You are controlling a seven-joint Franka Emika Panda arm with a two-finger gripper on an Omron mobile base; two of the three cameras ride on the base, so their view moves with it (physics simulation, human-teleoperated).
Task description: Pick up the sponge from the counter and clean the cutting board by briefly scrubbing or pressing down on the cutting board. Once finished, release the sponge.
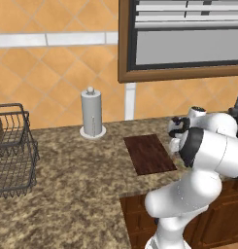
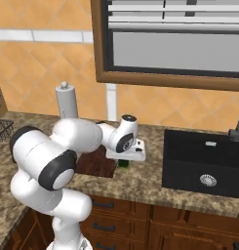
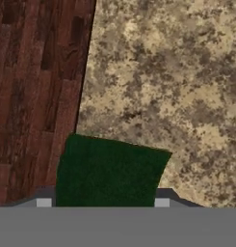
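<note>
the dark green rectangular sponge (image 3: 110, 171) was seen clamped between the jaws of the gripper (image 3: 103, 203) on the speckled granite counter (image 3: 177, 82), just beside the wood-grained cutting board (image 3: 35, 91), with open counter beyond.

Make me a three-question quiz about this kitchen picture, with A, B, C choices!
1. Where is the sponge?
A. in the sink
B. on the counter beside the cutting board
C. in the wire basket

2. What colour is the sponge?
A. dark green
B. yellow
C. pink

3. How are the gripper's jaws?
A. far above the counter
B. closed on the paper towel roll
C. low, one on each side of the sponge

Answers: 1 B, the hand view shows it on granite next to the board's edge. 2 A, it looks dark green. 3 C, the finger tips flank the sponge.
</note>
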